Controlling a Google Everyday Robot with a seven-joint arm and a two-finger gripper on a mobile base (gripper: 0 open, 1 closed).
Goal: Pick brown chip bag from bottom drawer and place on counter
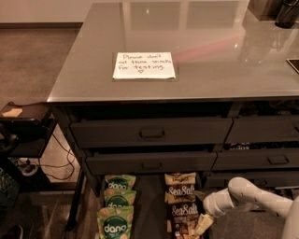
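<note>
The bottom drawer [147, 205] is pulled open under the counter [210, 51], its black inside showing. A column of brown chip bags [181, 190] with white "Sea Salt" lettering lies in its right part. My gripper [202, 225] comes in from the lower right on a white arm and is down at the right edge of the lowest brown chip bags [183, 219], its pale fingertip beside them. Green "dang" pouches [117, 212] lie in the drawer's left part.
Two closed front-handled drawers [152, 134] sit above the open one, with more drawers to the right. A white handwritten note [143, 65] lies on the counter. A dark cup [286, 14] stands at the counter's back right. A low side stand with cables [28, 126] is at left.
</note>
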